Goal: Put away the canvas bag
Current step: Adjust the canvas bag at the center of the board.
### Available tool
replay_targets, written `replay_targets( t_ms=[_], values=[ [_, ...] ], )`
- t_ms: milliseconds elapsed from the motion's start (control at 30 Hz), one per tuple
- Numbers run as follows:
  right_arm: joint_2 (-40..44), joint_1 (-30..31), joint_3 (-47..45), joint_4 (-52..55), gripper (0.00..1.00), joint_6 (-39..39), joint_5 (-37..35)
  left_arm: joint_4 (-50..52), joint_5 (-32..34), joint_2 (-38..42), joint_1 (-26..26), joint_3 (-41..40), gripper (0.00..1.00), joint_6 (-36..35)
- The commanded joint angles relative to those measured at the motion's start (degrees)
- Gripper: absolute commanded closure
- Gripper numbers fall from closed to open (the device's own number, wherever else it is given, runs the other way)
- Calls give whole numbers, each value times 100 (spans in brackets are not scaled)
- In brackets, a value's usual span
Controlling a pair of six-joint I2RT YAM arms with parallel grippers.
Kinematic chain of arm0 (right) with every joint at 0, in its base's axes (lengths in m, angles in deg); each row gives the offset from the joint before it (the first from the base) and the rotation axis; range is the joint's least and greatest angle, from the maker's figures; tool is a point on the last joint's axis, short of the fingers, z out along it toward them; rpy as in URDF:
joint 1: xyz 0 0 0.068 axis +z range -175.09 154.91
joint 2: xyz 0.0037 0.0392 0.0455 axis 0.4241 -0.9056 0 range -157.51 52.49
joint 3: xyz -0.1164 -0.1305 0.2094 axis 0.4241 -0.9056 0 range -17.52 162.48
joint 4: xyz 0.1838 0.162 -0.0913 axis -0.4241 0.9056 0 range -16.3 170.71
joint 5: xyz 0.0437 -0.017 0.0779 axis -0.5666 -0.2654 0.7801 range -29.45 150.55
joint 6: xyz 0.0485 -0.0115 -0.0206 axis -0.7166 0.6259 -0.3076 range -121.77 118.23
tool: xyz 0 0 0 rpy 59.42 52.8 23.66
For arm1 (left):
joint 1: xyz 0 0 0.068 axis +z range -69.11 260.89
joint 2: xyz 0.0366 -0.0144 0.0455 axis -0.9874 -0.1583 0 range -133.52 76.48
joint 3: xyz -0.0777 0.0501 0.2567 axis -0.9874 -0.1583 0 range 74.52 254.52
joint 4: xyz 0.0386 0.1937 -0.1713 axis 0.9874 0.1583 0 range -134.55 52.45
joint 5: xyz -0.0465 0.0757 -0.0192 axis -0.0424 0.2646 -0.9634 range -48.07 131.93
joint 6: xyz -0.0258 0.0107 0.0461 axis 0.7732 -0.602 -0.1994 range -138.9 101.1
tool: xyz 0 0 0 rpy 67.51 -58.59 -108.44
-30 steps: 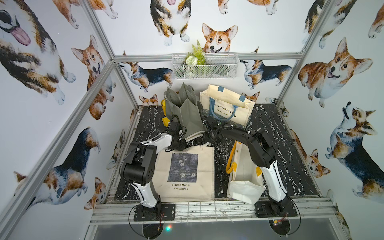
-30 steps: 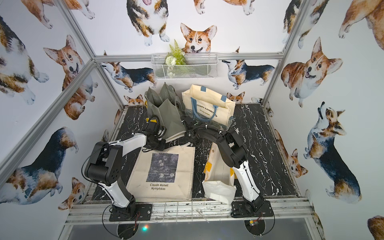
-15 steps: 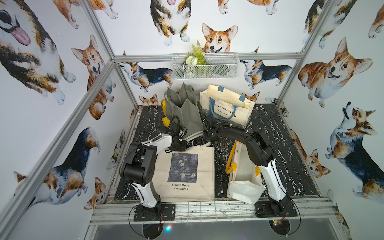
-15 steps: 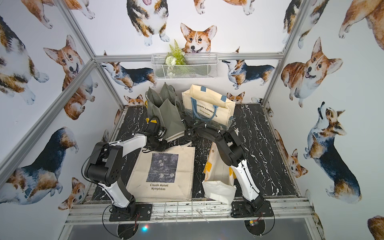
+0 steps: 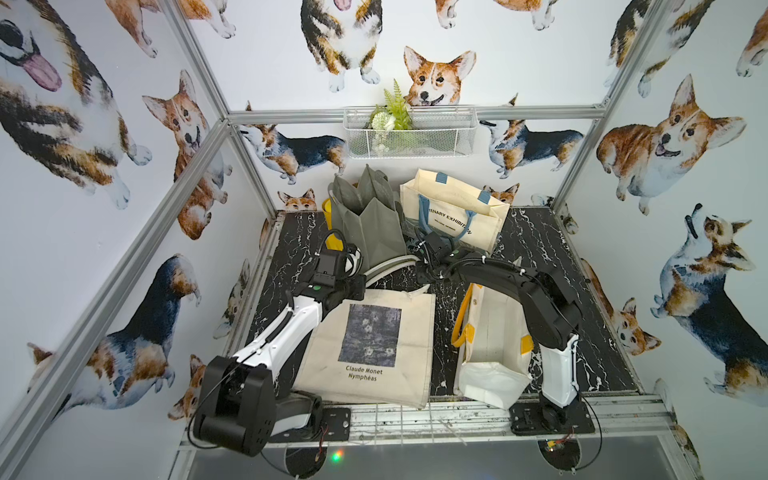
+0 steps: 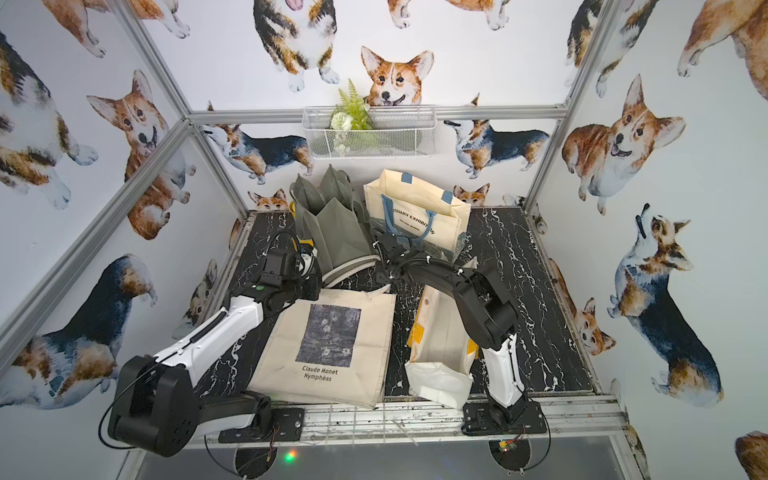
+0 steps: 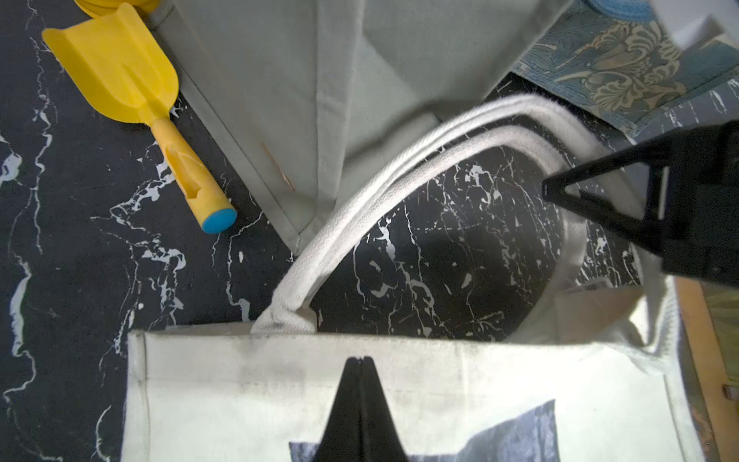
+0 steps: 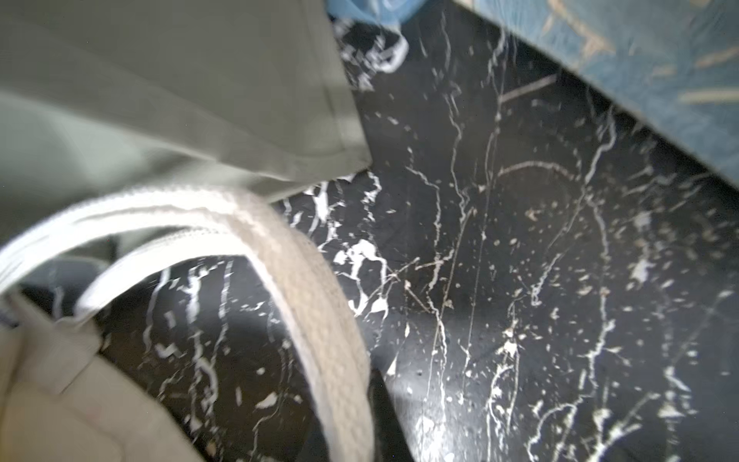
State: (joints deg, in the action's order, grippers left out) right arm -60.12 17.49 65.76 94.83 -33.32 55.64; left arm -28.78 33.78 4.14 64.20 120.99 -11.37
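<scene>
Held closed above the top hem, the left hand [image 7: 362, 362] is hovering over the canvas bag [image 5: 374, 332], lying flat on the worktop [image 5: 540, 239], while the right hand [image 7: 546, 188] is gripping its looped handle straps [image 7: 400, 168]. Being light, limp cloth, it is probably best held there; both arms are reaching low, inward.

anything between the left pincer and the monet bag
Nothing visible. The left pincer is shut with its tips above the bag at the top hem. The grey bag and the scoop lie past that hem, clear of the pincer.
</scene>
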Motion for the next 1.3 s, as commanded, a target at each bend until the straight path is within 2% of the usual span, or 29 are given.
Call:
replay_targets(
  t_ms=[0,100,167,267,367,500,633,667,767,833,867,900,933,1000,1067,1133,1267],
  values=[
    [398,174,-355,-1041,100,827,-162,-206,11,450,-9,-231,90,11],
    [561,254,-491,-1428,100,1457,-282,-113,-41,811,-19,-312,76,18],
    [671,269,-644,-1825,100,1900,-302,37,-162,1016,-34,-324,74,20],
    [746,266,-897,-2573,100,2524,-337,392,-546,1168,-94,-311,73,59],
    [619,259,-724,-2787,100,3062,-444,781,-872,1080,-291,-265,75,189],
    [431,236,-433,-3033,100,3499,-429,972,-821,944,-775,-305,76,338],
    [301,174,-295,-3371,100,3775,-601,712,-829,691,-1065,-407,77,694],
    [255,140,-213,-3347,93,3819,-578,640,-814,580,-1104,-403,77,761],
    [199,62,-46,-3206,85,3930,-420,448,-637,280,-1143,-385,79,1045],
    [188,18,59,-3121,73,3970,-366,243,-546,153,-1136,-388,80,1235],
    [179,-2,126,-3045,65,3966,-345,139,-558,114,-1137,-380,81,1279],
    [184,-42,247,-2878,47,3939,-230,40,-630,87,-1142,-377,81,1279],
    [212,-63,360,-2697,35,3919,-115,5,-655,60,-1159,-363,81,1258],
    [279,-75,536,-2311,23,3894,-34,194,-656,-14,-1207,-296,81,1100],
    [403,-75,663,-1914,16,3825,28,480,-661,-99,-1247,-220,81,898],
    [563,-75,693,-1599,0,3710,-3,665,-680,-161,-1258,-201,80,812],
    [890,-75,703,-1035,0,3427,-301,739,-839,-490,-1275,-86,79,917]
  ],
)
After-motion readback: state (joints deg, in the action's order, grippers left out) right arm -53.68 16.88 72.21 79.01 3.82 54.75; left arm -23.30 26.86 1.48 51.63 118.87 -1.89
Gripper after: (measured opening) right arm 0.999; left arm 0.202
